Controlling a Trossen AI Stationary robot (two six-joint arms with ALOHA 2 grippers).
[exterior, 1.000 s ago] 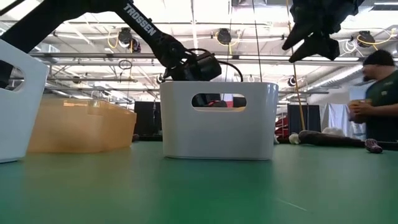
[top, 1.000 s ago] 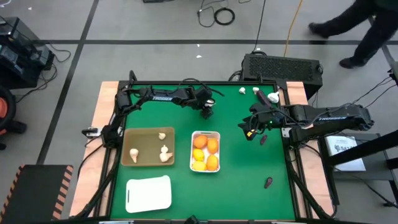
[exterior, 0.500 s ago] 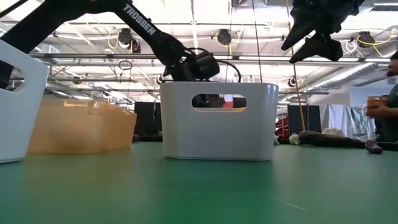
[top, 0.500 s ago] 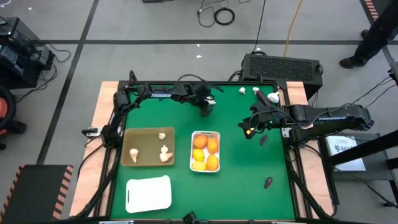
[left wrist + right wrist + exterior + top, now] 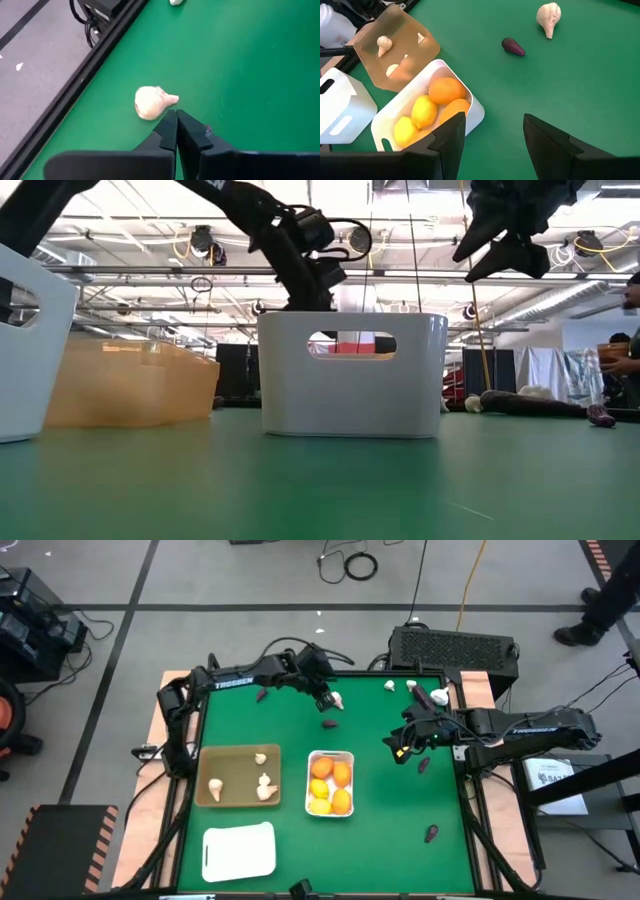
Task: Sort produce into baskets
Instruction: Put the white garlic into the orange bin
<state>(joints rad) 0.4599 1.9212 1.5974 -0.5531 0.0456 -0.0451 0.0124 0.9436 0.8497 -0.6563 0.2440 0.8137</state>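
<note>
While left gripper (image 5: 176, 116) hung pinched shut, empty, garlic bulb (image 5: 150, 102) lay just beside fingertips at ten o'clock. Right gripper (image 5: 494, 125) stood parted, empty. Tan basket (image 5: 205, 790) held garlic; white basket (image 5: 311, 754) held citrus.

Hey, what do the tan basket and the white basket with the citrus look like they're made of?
Tan basket: likely translucent matte plastic, since the green table tints through its thin wall and the garlic bulbs show softly. White basket: probably smooth opaque moulded plastic, with rounded corners, an even rim and a cut-out handle slot. Neither shows weave or grain.
</note>
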